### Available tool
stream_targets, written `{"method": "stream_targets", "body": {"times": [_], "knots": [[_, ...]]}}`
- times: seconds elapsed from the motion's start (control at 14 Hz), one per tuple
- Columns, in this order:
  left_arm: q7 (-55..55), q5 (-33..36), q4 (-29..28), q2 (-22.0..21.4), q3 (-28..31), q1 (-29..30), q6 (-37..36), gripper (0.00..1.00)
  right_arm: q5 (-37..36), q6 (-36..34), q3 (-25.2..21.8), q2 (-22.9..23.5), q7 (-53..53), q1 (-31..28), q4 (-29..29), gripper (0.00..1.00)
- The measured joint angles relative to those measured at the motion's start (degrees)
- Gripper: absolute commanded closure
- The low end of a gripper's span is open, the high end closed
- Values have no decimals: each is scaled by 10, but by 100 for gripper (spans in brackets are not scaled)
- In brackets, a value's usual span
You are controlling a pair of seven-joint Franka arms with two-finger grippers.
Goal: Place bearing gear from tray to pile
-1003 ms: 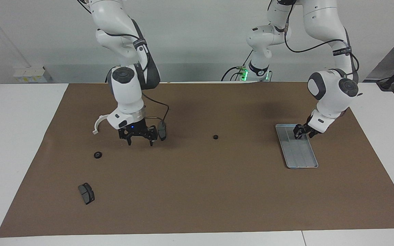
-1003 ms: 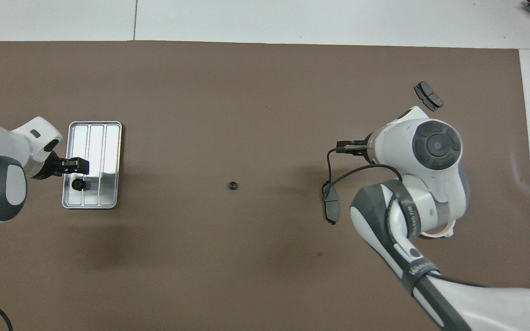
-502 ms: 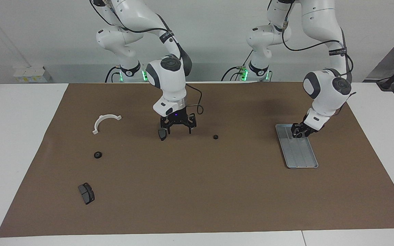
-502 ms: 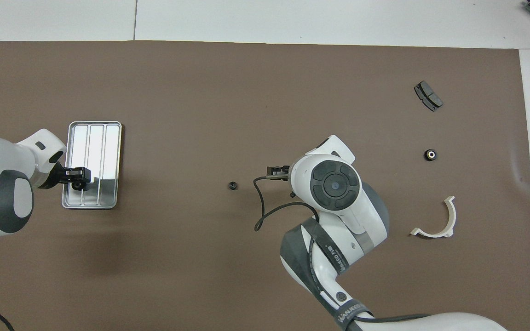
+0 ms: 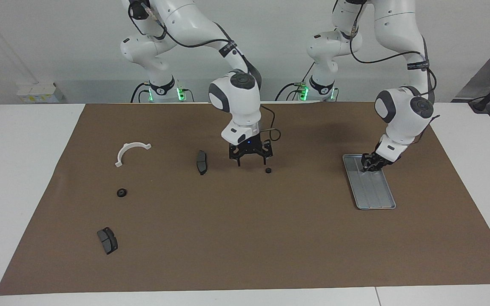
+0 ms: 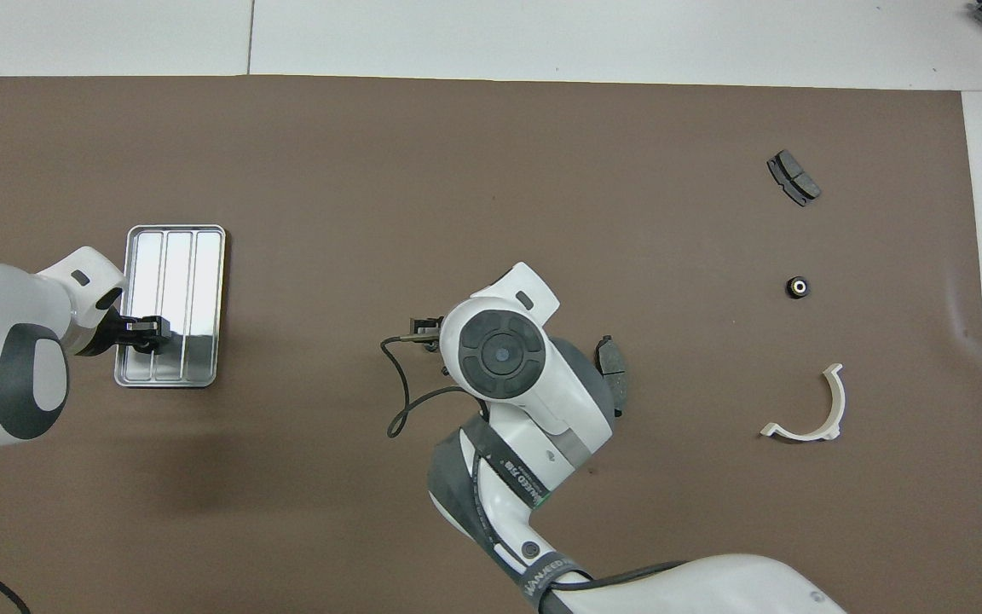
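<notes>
Both claws: left claw (image 5: 371, 165) over tray (image 5: 377, 199), right claw (image 5: 251, 158) mid-mat.

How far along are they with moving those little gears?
One bearing gear lies in the pile, by the white bracket. A second gear sits mid-table, the right gripper open close by; it needs carrying. The left gripper is low over the tray; anything under it is hidden.

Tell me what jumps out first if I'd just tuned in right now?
The right gripper, open, hangs just above a small black gear at mid-table, with a brake pad lying beside it toward the right arm's end. The left gripper is down at the silver tray, at its end nearer the robots.
</notes>
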Motion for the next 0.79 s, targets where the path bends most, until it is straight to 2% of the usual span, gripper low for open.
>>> {"method": "stream_targets", "body": {"times": [0.14,0.21,0.43,0.64,0.79], "knots": [[1,0,-1,-1,0,0,1,76,0,2,0,33,3,14,23,1],[1,0,-1,-1,0,0,1,80,0,2,0,42,4,22,28,8],[1,0,0,-3,0,0,1,85,0,12,0,52,5,35,31,24],[1,0,12,-3,-1,0,0,86,0,27,-1,59,5,36,31,35],[-2,-1,38,-4,-5,0,-19,86,0,28,-2,59,5,36,30,37]]}}
